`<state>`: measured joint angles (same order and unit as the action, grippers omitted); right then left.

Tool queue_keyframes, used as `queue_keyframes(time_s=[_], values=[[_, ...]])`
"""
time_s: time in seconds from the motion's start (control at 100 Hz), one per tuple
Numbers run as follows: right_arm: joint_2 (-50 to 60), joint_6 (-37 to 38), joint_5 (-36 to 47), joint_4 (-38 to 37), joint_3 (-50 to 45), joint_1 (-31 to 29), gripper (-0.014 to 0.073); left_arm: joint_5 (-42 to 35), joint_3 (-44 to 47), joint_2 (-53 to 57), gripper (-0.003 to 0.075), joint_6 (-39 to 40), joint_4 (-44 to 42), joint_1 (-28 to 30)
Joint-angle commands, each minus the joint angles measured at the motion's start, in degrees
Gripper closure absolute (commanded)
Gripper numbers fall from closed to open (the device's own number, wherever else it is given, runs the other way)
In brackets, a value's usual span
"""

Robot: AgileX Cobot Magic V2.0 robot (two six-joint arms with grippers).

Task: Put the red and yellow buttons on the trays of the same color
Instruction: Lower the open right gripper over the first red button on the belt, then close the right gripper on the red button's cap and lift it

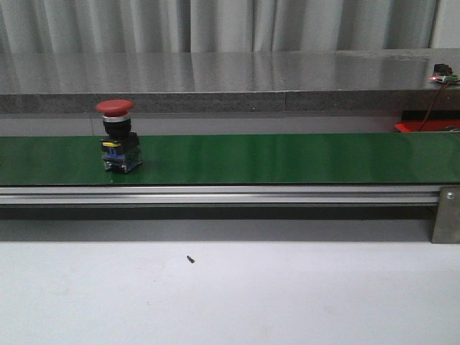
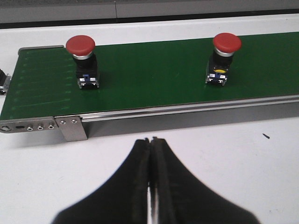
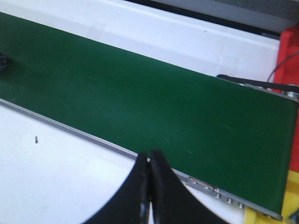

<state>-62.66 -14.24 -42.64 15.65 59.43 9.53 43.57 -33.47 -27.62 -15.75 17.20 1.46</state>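
Two red buttons (image 2: 80, 45) (image 2: 227, 42), smooth mushroom caps on boxy black bases, stand upright and well apart on the matte green belt (image 1: 287, 158). A flat red tray (image 3: 289, 46) lies beyond the belt's end. My left gripper (image 2: 150, 140) and right gripper (image 3: 148, 156) have their black fingers pressed together, empty.

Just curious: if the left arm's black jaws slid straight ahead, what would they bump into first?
Probably the metal edge of the green belt, midway between the two red buttons; depth is hard to judge.

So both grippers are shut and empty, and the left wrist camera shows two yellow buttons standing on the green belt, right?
Not quite. In the left wrist view both buttons on the green belt have red caps, not yellow. The left gripper and right gripper are indeed shut and empty.
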Motion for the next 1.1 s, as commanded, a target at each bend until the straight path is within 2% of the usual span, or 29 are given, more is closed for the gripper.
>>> queue_keyframes(time_s=[0.0, 0.07, 0.14, 0.28, 0.33, 0.4, 0.78, 1.09], values=[[-2.5, -0.7, 1.0, 0.1, 5.0, 2.3, 0.0634, -4.3, -1.4, -0.3, 0.0740, 0.0, 1.1, -0.5], [-5.5, -0.7, -0.7, 0.1, 7.8, 4.4, 0.0591, -4.3, -1.4, -0.3, 0.0740, 0.0, 1.1, -0.5], [-8.5, -0.7, -1.9, 0.1, 10.5, 6.4, 0.0495, -4.3, -1.4, -0.3, 0.0740, 0.0, 1.1, -0.5], [-14.4, -0.7, -3.4, 0.1, 15.2, 10.5, 0.0168, -4.3, -1.4, -0.3, 0.0740, 0.0, 1.1, -0.5], [-16.5, -0.7, -3.5, 0.1, 16.7, 11.9, 0.0079, -4.3, -1.4, -0.3, 0.0740, 0.0, 1.1, -0.5], [-19.2, -0.7, -3.5, 0.1, 18.9, 13.8, 0.0009, -4.3, -1.4, -0.3, 0.0740, 0.0, 1.1, -0.5], [-33.3, -0.7, -8.4, 0.1, 32.6, 21.8, 0.0013, -4.3, -1.4, -0.3, 0.0740, 0.0, 1.1, -0.5], [-42.3, -0.7, -9.0, 0.0, 40.8, 24.9, 0.0013, -4.3, -1.4, -0.3, 0.0740, 0.0, 1.1, -0.5]])
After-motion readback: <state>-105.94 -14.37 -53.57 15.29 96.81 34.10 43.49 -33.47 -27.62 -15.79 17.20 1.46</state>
